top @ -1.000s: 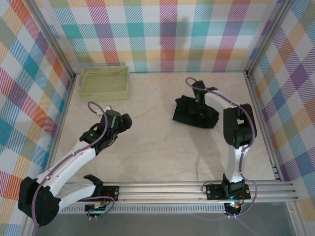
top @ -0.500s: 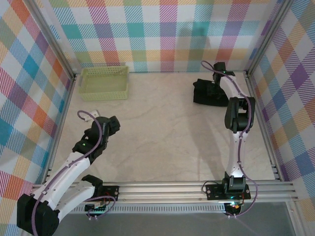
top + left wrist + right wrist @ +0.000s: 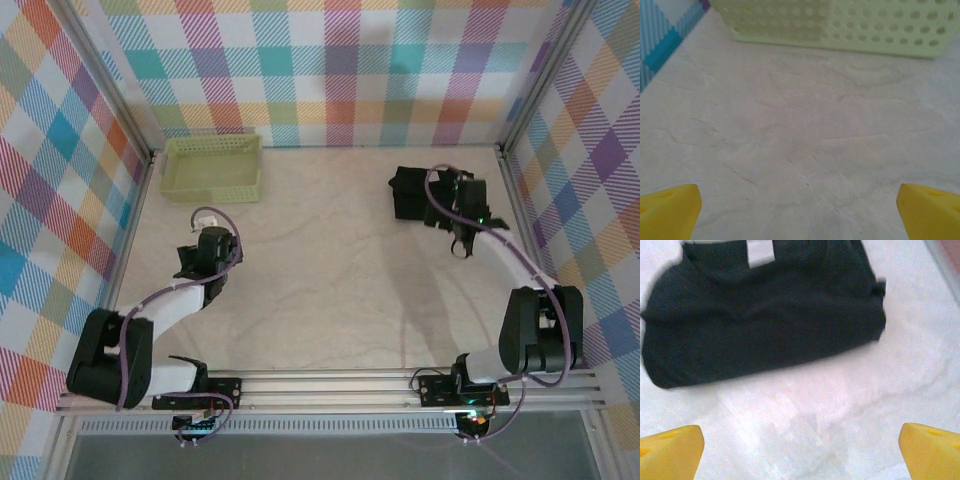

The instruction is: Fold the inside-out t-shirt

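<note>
Black cloth, soft and light, the t-shirt [image 3: 765,315] lies folded far right on the table [image 3: 330,290], just ahead of the right gripper [image 3: 800,450], wide and empty; it should flop, so pinch a hem edge. Left gripper [image 3: 800,210] wide too

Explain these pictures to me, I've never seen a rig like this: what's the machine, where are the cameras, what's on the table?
Two robot arms are bolted at the near edge of a table. One picture looks down from above; the other two come from a camera on each wrist, and the yellow tips are that arm's own fingers. A black t-shirt, folded, white tag showing, lies far right; a pale green basket stands far left. The left gripper and right gripper are open, holding nothing.
</note>
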Controlling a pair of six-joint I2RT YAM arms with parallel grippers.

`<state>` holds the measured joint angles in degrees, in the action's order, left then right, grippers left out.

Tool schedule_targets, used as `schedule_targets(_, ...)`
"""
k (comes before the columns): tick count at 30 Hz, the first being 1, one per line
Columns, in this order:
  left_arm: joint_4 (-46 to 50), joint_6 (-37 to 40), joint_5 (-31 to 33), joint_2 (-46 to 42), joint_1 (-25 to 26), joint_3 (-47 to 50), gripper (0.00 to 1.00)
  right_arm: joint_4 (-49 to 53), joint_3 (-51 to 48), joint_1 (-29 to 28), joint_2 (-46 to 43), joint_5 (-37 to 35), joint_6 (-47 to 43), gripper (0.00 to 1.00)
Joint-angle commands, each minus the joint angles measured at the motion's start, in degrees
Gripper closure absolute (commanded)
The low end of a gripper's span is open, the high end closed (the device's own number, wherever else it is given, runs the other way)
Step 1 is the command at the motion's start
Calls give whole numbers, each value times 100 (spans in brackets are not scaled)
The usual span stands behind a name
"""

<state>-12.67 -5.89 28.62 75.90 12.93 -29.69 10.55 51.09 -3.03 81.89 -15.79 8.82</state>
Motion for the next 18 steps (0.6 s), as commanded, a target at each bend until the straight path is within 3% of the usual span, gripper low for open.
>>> schedule_targets(1, -1040, 506, -433, 227, -155, 178, 0, -1602, -826, -19, 286, -206, -48, 0)
schedule_targets(5, -2414, 807, -1157, 263, -314, 650, 0, -3571, -1653, -20, 454, 394, -581, 0)
schedule_targets(7, -2857, 991, -1483, 398, -385, 775, 0, -3968, -1857, 23, 362, 898, -812, 0)
schedule_targets(9, -3736, 996, -1854, 974, -541, 944, 0, -4815, -2189, 31, 500, 1319, -989, 0)
schedule_targets(10, -3932, 1004, -1973, 1330, -579, 877, 0, -4776, -2269, 77, 375, 1503, -983, 0)
schedule_targets(12, -3406, 902, -2216, 1299, -738, 644, 0, -5317, -2566, 120, 382, 1657, -991, 0)
schedule_targets(15, -3501, 886, -2210, 1362, -765, 630, 0, -5984, -2806, 167, 630, 1430, -849, 0)
schedule_targets(18, -3434, 873, -2225, 1353, -773, 614, 0, -5924, -2836, 160, 584, 1290, -805, 0)
